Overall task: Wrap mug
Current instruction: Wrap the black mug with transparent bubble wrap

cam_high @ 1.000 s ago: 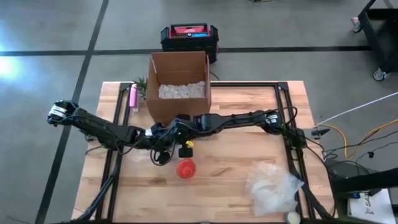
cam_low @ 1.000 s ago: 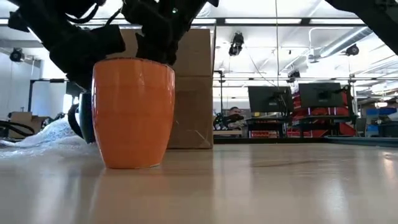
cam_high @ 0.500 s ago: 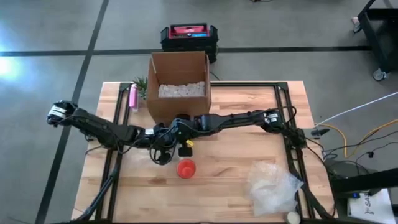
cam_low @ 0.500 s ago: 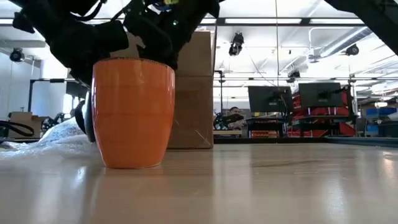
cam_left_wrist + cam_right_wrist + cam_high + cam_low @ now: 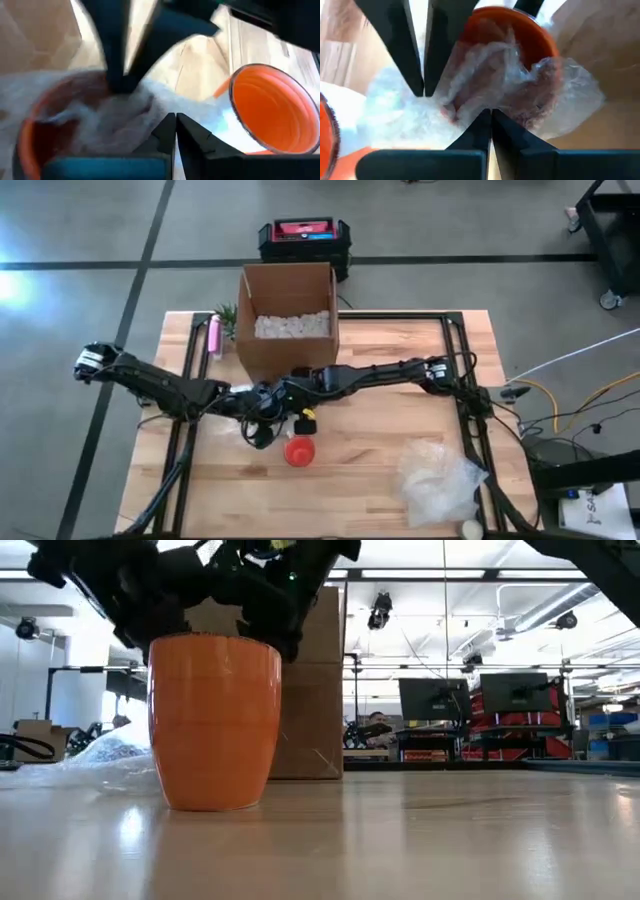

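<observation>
We see both arms meeting mid-counter, just in front of the cardboard box (image 5: 287, 300). The wrapped mug (image 5: 512, 27) sits between them, sheathed in bubble wrap (image 5: 485, 75).

Left gripper (image 5: 175, 120): fingers closed, pinching the bubble wrap. Right gripper (image 5: 487, 114): fingers closed too, also nipping the wrap. They face each other across the mug. We judge this is deliberate: both work the slack, crumpled sheet over and into the mug's mouth. We can't tell whether the mug rests on the counter (image 5: 380, 470) or hangs in the sheet.

A second, bare orange mug (image 5: 298, 451) stands upright just beside the grippers, on the near side, apart from them. A spare pile of wrap (image 5: 438, 480) lies well away, toward the right near corner.

Step, as we read it: mid-wrap, with the sheet on but loose folds showing, not tucked.

Room:
- The box wall is close behind both wrists, so there is little space to pull that way.
- The bare mug crowds the near side, and a swing there could knock it.
- The wrists nearly touch, so any rotation has to be coordinated.
- Open counter lies to either side, between the black frame rails (image 5: 463, 370), so that is the safer way to draw the sheet.
- Counter edges are far off, so no drop risk.
</observation>
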Robot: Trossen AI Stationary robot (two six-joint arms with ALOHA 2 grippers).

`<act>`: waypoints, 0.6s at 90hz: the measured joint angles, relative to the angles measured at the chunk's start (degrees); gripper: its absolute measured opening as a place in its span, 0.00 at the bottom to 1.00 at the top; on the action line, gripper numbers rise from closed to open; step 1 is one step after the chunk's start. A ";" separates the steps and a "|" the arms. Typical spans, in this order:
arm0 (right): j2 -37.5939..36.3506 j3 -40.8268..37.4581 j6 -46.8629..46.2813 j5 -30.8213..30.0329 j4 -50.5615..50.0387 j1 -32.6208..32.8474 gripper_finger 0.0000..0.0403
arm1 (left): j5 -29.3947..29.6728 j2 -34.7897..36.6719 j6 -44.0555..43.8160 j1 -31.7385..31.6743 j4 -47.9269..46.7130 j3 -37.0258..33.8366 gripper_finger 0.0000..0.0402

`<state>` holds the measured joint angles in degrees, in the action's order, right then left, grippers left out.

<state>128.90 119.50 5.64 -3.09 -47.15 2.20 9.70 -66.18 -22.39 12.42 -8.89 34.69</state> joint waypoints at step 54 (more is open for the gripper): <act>1.92 -1.50 0.14 -1.22 8.38 -1.34 0.00 | 9.05 4.71 -0.74 -0.33 -24.00 8.02 0.00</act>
<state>130.82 117.99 5.78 -4.32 -38.76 0.86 18.75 -61.47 -23.13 12.10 -32.89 42.71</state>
